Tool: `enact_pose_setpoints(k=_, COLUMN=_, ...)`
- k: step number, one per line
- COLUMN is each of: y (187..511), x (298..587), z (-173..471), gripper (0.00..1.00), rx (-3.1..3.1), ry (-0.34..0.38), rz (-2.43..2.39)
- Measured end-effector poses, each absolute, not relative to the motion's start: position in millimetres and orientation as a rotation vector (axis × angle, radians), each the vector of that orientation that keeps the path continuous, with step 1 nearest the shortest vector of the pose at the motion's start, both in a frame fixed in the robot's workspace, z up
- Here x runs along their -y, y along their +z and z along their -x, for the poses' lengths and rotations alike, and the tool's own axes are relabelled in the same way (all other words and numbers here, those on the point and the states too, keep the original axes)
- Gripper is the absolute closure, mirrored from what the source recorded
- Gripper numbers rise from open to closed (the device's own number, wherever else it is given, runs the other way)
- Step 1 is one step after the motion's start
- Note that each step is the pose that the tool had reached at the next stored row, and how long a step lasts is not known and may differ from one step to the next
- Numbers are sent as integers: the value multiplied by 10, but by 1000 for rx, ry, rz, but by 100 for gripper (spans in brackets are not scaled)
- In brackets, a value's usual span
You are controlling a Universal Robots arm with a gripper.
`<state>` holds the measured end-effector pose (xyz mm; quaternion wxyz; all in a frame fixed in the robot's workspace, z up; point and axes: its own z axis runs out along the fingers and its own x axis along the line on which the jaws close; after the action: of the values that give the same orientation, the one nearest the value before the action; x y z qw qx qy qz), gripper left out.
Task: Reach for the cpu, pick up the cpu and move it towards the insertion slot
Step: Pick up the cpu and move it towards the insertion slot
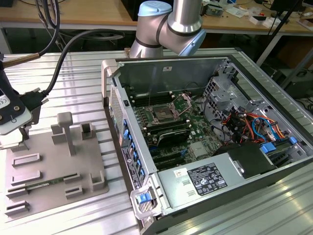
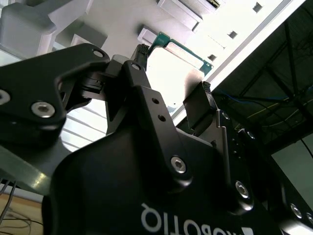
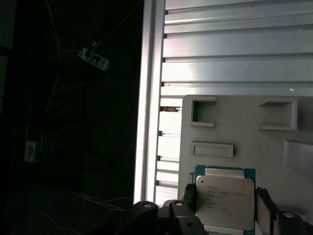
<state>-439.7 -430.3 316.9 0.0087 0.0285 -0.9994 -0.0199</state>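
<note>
The black two-fingered gripper was down at the flat grey plastic tray with its moulded recesses, at the tray's edge on the exterior view's left. And it had the small square cpu, silvery-white metal top with a green rim: in both wrist views one black finger pressed against one edge of the chip and the other finger against the opposite edge, the claw pinching it between them. Whether the chip had left the tray's surface, I could not tell.

A long thin green memory stick lay in a tray recess. Close beside the tray, on the exterior view's right, sat the open grey metal computer case. On its green board was the square insertion slot, dark-centred with a shiny frame.
</note>
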Motion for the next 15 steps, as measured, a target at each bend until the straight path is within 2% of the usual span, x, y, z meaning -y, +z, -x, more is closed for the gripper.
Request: enact_pose_setpoints(k=15, y=3269, x=4303, z=4397, gripper=45, rx=3122, ry=-62, rz=-89)
